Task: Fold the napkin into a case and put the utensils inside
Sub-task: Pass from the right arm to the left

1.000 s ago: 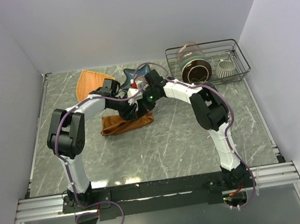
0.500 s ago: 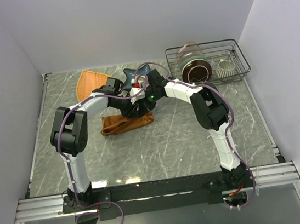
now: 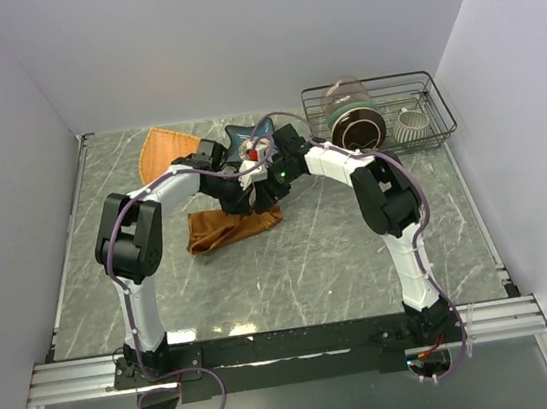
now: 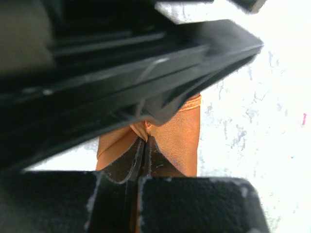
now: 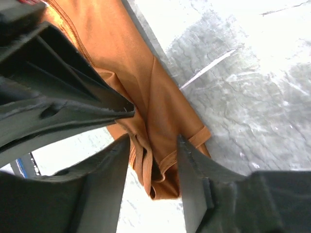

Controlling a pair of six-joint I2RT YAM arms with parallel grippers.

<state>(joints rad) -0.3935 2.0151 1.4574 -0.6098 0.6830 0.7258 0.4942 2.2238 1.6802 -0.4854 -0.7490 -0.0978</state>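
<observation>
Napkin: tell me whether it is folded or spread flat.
Folded, not spread flat: from above the napkin is a narrow rumpled strip, and the right wrist view shows its layers and hems doubled over each other.

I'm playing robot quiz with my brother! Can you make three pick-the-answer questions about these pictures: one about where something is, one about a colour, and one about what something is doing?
1. Where is the white cup?
A) in the wire rack
B) on a chair
C) in a sink

2. What colour is the napkin?
A) blue
B) rust-orange
C) white

3. What is the left gripper doing?
A) standing wide open
B) shut on the napkin
C) holding a banana

Answers:
1 A, the cup stands inside the rack's wires.
2 B, the cloth looks rust-orange in every view.
3 B, the left wrist view shows it closed with cloth pinched in it.
</observation>
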